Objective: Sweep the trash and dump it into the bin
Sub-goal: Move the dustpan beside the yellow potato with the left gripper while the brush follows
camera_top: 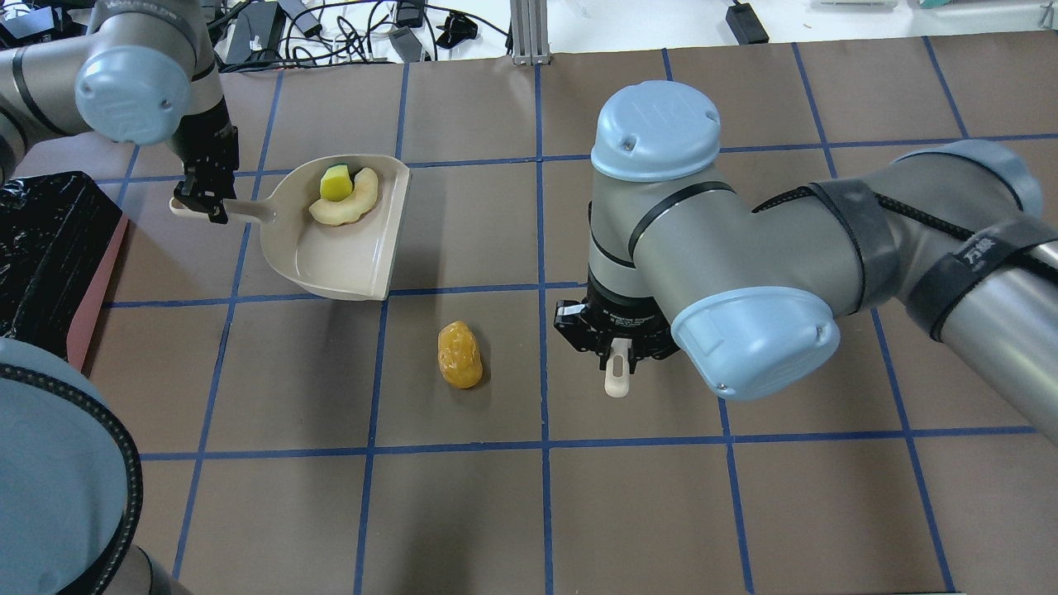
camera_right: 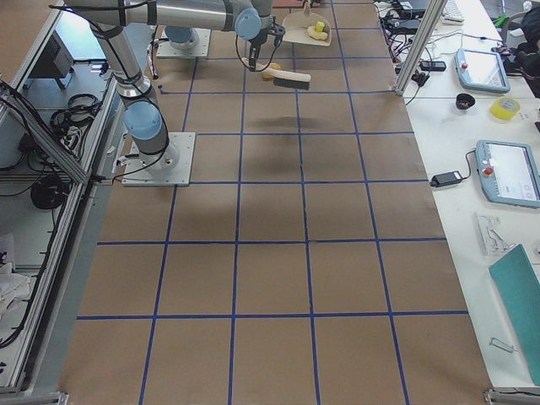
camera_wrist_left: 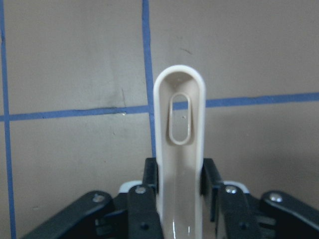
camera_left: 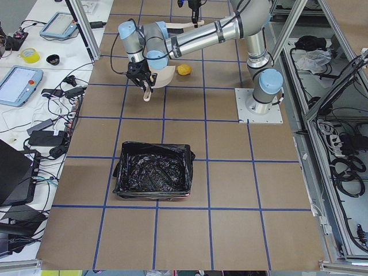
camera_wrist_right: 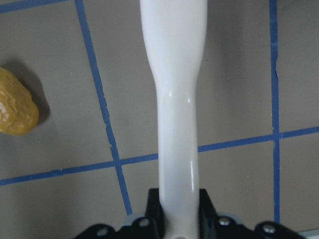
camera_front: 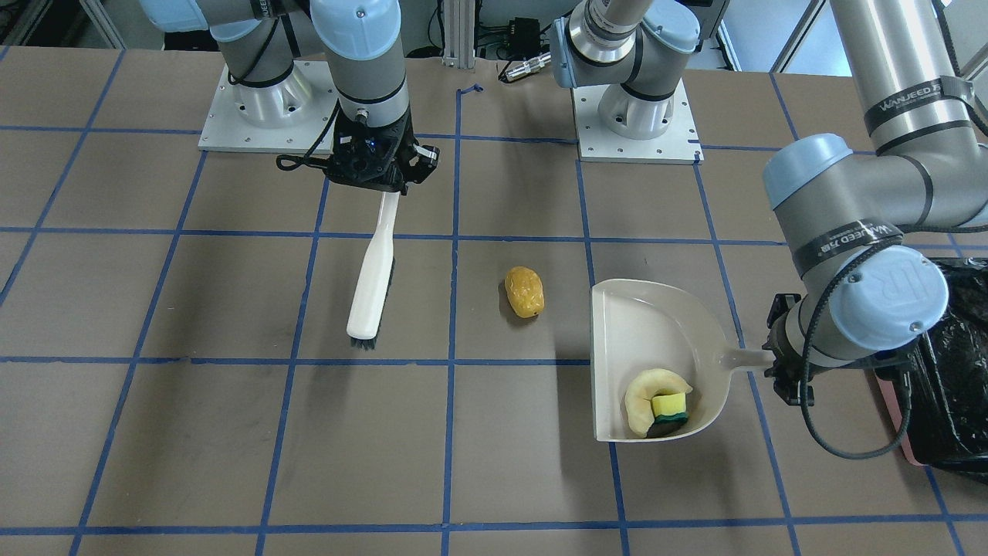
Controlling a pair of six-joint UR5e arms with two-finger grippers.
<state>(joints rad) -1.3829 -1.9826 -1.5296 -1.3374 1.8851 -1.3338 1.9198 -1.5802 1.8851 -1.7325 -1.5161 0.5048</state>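
Left gripper (camera_wrist_left: 179, 174): is clamping the dustpan handle (camera_wrist_left: 179, 114).
Right gripper (camera_wrist_right: 178, 201): is clamping the brush handle (camera_wrist_right: 175, 124).
Risk: the lumpy oval (camera_front: 524, 292) rolling past the dustpan (camera_front: 641, 324) mouth under a glancing sweep.

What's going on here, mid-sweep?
The right gripper holds the brush by its handle. The left gripper holds the dustpan by its handle. The crescent and sponge chunk are in the dustpan. The lump lies on the table between brush and dustpan. No trash shows in the bin.
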